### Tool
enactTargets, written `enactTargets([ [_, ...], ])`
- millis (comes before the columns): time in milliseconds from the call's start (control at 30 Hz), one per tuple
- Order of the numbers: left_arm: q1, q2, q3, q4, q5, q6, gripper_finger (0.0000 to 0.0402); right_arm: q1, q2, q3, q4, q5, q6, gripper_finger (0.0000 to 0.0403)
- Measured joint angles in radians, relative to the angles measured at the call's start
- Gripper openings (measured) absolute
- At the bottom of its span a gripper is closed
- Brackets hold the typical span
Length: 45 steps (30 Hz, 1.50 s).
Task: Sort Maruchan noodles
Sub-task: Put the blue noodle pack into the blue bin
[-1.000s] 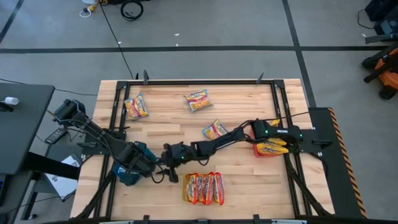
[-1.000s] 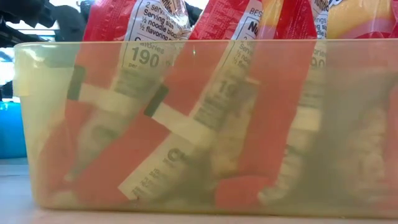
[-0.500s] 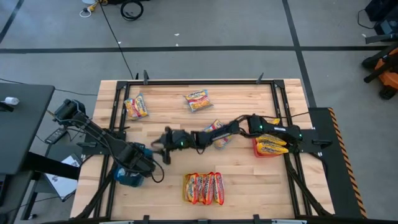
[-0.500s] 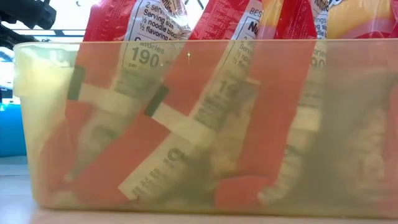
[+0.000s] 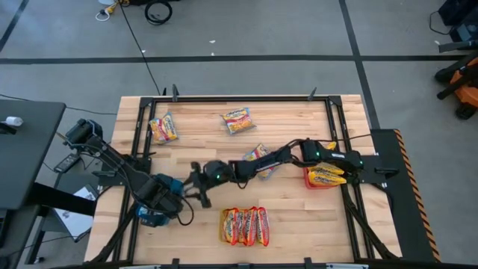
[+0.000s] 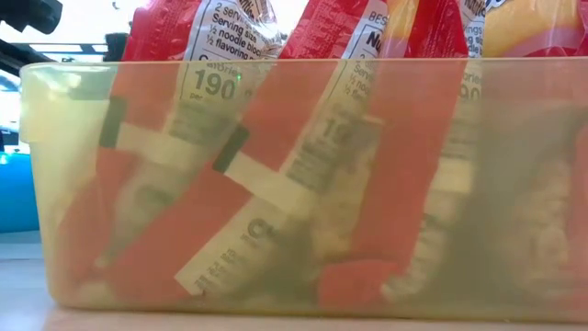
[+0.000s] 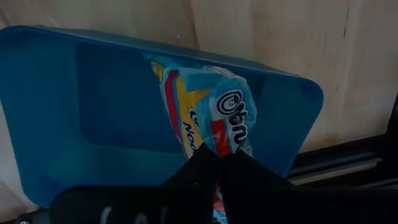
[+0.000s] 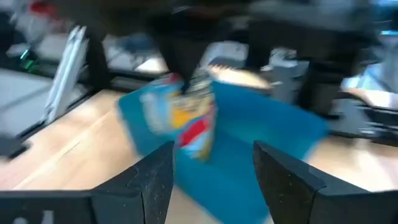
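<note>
Left gripper (image 7: 219,163) is pinching a blue noodle packet (image 7: 205,118) over the blue tray (image 7: 93,106), lower left of the table. Right gripper (image 5: 196,185) is reaching toward it from centre, fingers spread wide, empty.

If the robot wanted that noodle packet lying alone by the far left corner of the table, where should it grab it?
That noodle packet lies flat on the table, a little askew, with its left edge against the black frame rail. Probably best to come straight down from above and close the pincer across its narrower width, near the middle, where the block inside gives something firm to squeeze.
</note>
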Motion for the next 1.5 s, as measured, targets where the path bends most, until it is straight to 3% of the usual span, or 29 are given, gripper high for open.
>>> enactTargets([
  [167,0.001,0.0,0.0,0.039,-0.012,0.028,0.0016,0.023,0.028,0.182,-0.332,0.006,-0.117,0.0203],
  [267,0.0,0.0,0.0,0.051,-0.022,0.03,0.0016,0.025,0.028,0.229,-0.429,0.051,-0.23,0.0198],
  [367,0.0,0.0,0.0,0.052,-0.028,0.031,0.0016,0.019,0.026,0.272,-0.512,0.029,-0.26,0.0198],
  [667,0.0,-0.001,0.0,0.053,-0.09,0.065,0.0016,0.011,0.073,0.279,-0.532,-0.035,-0.347,0.0193],
  [933,-0.008,0.0,0.0,0.052,-0.109,0.066,0.0016,0.005,0.09,0.283,-0.504,0.182,-0.352,0.0162],
  [1200,-0.033,-0.001,0.0,0.057,-0.083,0.064,0.0016,-0.037,0.096,0.279,-0.476,0.226,-0.351,0.0117],
  [1500,-0.034,0.0,0.0,0.074,-0.066,0.113,0.0016,-0.067,0.098,0.278,-0.462,0.226,-0.351,0.0115],
])
